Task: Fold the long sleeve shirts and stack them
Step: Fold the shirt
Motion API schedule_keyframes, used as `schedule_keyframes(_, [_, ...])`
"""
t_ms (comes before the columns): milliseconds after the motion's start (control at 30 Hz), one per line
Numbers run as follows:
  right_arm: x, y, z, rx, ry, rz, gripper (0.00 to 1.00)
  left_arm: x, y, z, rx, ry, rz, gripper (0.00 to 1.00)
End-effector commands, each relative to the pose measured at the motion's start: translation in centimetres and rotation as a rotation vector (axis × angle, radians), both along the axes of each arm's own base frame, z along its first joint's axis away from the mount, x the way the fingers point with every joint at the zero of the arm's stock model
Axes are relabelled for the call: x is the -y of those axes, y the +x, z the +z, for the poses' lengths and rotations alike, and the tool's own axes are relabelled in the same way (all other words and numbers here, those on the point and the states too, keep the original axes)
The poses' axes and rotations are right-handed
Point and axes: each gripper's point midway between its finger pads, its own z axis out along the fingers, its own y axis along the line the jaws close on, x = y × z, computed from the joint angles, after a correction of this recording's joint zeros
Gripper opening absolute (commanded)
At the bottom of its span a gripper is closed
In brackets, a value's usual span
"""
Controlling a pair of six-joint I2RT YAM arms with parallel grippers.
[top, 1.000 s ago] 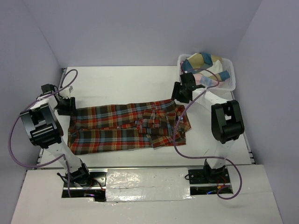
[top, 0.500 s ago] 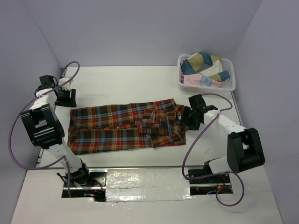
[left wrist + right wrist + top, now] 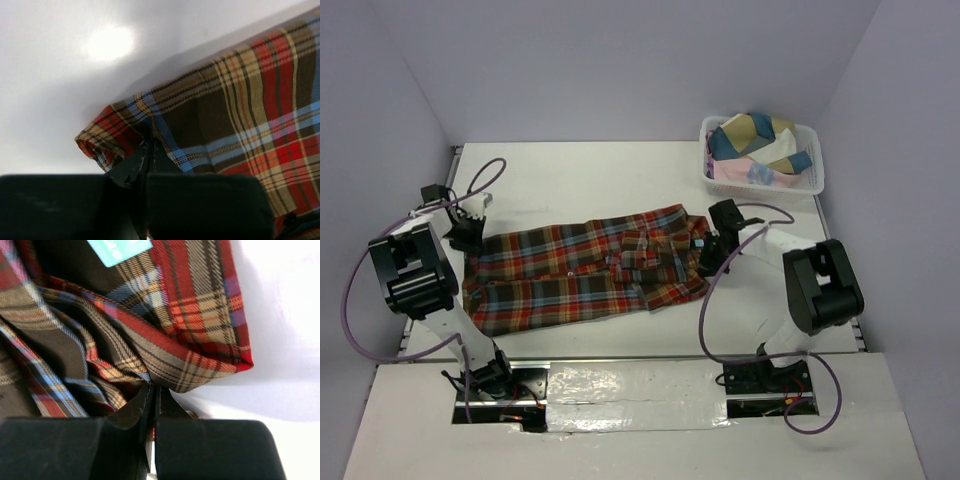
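Observation:
A red, brown and blue plaid long sleeve shirt [image 3: 580, 270] lies spread lengthwise across the table. My left gripper [image 3: 470, 232] is shut on its far left corner; the wrist view shows the pinched plaid hem [image 3: 117, 132] at my left gripper [image 3: 150, 145]. My right gripper [image 3: 712, 252] is shut on the shirt's right end by the collar. In the right wrist view the bunched plaid fabric [image 3: 200, 335] and a teal label [image 3: 117, 249] sit just beyond my right gripper [image 3: 152, 390], whose jaws are pressed together on cloth.
A white lattice basket [image 3: 812, 180] holding folded cloth in blue, tan and pink stands at the back right corner. White table surface [image 3: 590, 180] stretches behind the shirt. Purple cables loop beside both arms.
Both grippers went from open to shut on the shirt's ends. The left one closed at the left corner, the right one moved to the collar end. The shirt shifted and bunched slightly.

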Motion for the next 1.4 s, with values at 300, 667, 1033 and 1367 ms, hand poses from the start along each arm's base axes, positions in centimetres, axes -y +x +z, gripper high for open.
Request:
schedule_keyframes(300, [-3.1,14.4,3.5,0.189,-0.209,0.208,0.00,-1.5,-10.5,-0.2,-0.123,0.062,-0.127,0.05])
schedule_keyframes(667, [-9.4,27.1,8.3,0.375,-0.106,0.265,0.00,3.9,-13.1,0.5,-0.060,-0.078,-0.426,0.17])
schedule_keyframes(1033, [-10.4,37.0,13.3,0.652,0.165,0.044,0.24,14.9,-14.5,0.0,-0.133,-0.296,-0.804,0.27])
schedule_keyframes(1367, [-9.2,35.7,23.0,0.839,0.108,0.067,0.82,15.0,-18.3,0.5,-0.214,-0.290,-0.919,0.42])
